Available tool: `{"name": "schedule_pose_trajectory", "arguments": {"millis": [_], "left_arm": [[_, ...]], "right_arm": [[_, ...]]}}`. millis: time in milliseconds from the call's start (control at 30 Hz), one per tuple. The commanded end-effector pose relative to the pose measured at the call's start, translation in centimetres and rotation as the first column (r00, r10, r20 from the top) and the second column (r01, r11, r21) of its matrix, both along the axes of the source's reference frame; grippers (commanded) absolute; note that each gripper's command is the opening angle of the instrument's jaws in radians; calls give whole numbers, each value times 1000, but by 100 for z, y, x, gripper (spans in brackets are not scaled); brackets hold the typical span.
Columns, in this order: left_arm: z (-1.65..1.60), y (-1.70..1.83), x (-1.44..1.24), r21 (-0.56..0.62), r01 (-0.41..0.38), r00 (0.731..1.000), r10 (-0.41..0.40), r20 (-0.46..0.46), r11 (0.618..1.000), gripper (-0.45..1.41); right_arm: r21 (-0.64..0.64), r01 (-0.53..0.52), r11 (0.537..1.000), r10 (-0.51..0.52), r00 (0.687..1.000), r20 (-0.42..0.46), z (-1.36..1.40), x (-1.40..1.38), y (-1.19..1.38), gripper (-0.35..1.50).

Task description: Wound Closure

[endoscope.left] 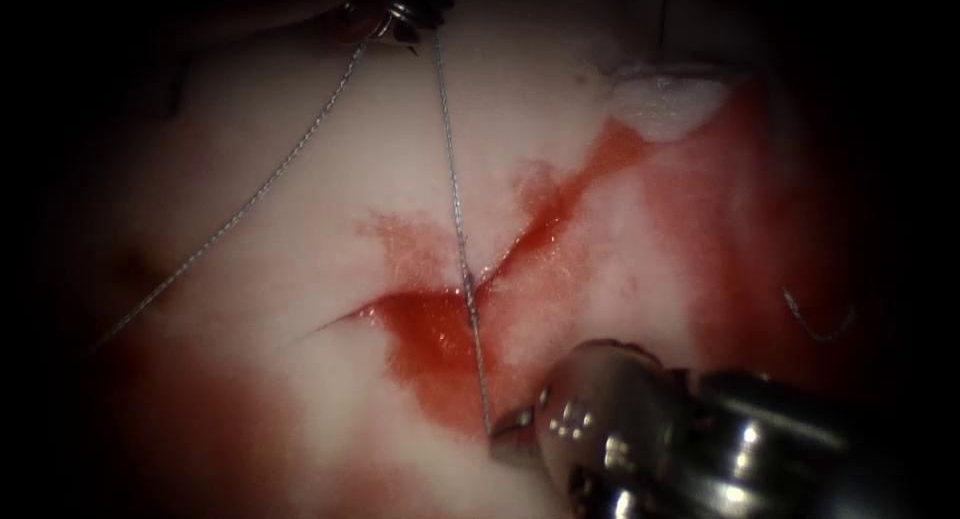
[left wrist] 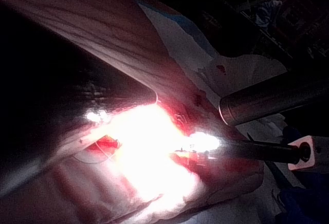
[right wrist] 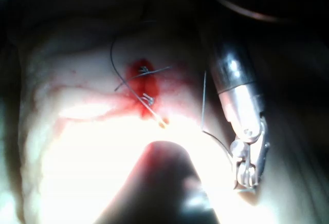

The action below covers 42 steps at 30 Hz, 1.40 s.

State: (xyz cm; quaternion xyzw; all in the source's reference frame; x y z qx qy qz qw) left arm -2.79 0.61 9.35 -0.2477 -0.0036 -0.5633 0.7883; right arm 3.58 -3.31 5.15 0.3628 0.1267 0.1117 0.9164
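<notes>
Now thread (endoscope.left: 455, 194) taut across cut (endoscope.left: 480, 279).
L tool (endoscope.left: 415, 4) at 12, R tool (endoscope.left: 600, 429) at 5, each clenched on thread, likely for tension; needle (endoscope.left: 815, 319) at L tool.

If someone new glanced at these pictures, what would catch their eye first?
Probably the taut thread running straight across the cut with its red fluid, from the left tool at the top edge down to the right tool at the bottom. The needle is at the left tool.
</notes>
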Motion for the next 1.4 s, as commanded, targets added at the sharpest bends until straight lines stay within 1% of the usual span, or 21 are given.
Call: {"name": "schedule_pose_trajectory", "arguments": {"millis": [33, 133, 167, 200, 233, 267, 300, 367, 433, 500, 533, 700, 733, 800, 867, 967, 1133, 1200, 1233, 1267, 1400], "left_arm": [[-4, 12, -5, -7, 4, 1000, -4, 2, 1000, -45], [-2, 9, -5, 1, -14, 999, 14, 30, 1000, -45], [-2, 8, -4, 28, -49, 998, 48, 46, 998, -45], [-2, 6, -3, 49, -69, 995, 65, 79, 996, -45], [-4, 2, -2, 77, -84, 990, 74, 121, 993, -45], [-7, -2, 1, 100, -92, 987, 77, 140, 991, -45], [-11, -6, 2, 121, -109, 985, 91, 147, 987, -45], [-19, -17, 7, 176, -128, 977, 93, 193, 976, -45], [-27, -28, 13, 238, -147, 969, 91, 230, 960, -45], [-34, -37, 19, 289, -173, 953, 86, 289, 942, -45], [-37, -45, 25, 327, -226, 944, 124, 306, 918, -45], [-41, -58, 43, 346, -274, 924, 145, 354, 897, -45], [-42, -62, 47, 362, -286, 919, 148, 364, 887, -45], [-45, -69, 52, 398, -291, 911, 125, 392, 870, -45], [-49, -78, 58, 419, -306, 895, 109, 432, 855, -45], [-54, -88, 64, 416, -321, 889, 118, 443, 851, -45], [-57, -94, 68, 424, -320, 897, 126, 424, 847, -45], [-57, -95, 68, 426, -319, 899, 127, 420, 846, 39], [-57, -96, 69, 428, -313, 901, 123, 417, 848, 74], [-58, -96, 69, 424, -340, 896, 151, 419, 839, 89], [-65, -100, 75, 427, -350, 891, 156, 426, 834, 98]], "right_arm": [[0, -4, 1000, 4, 1000, -5, -5, 11, 12, -35], [-16, -16, 1000, 16, 1000, -4, -6, 12, 19, -35], [-17, -20, 1000, 20, 1000, -5, -7, 12, 23, -35], [-34, -32, 999, 32, 999, -7, -8, 12, 27, -11], [-56, -46, 997, 46, 999, -11, -9, 11, 31, 20], [-87, -69, 994, 68, 997, -20, -12, 10, 36, 47], [-107, -86, 991, 83, 996, -24, -15, 9, 39, 57], [-161, -128, 979, 125, 992, -33, -20, 7, 45, 52], [-207, -161, 965, 158, 987, -29, -26, 5, 51, 72], [-228, -185, 956, 184, 983, -27, -30, 4, 56, 72], [-225, -193, 955, 193, 981, -24, -34, 4, 60, 72], [-260, -227, 939, 227, 973, -29, -40, 1, 67, 66], [-264, -233, 936, 234, 972, -28, -40, 1, 68, 66], [-267, -246, 932, 249, 968, -22, -40, 0, 70, 67], [-282, -245, 928, 248, 968, -25, -41, 0, 72, 72], [-311, -258, 915, 264, 964, -23, -43, 0, 76, 77], [-311, -290, 905, 297, 954, -25, -48, 0, 83, 76], [-312, -298, 902, 306, 952, -23, -48, 0, 84, 76], [-315, -299, 901, 308, 951, -21, -49, 0, 84, 76], [-315, -302, 900, 312, 950, -19, -49, 0, 84, 77], [-319, -305, 897, 317, 948, -17, -49, 0, 84, 84]]}}
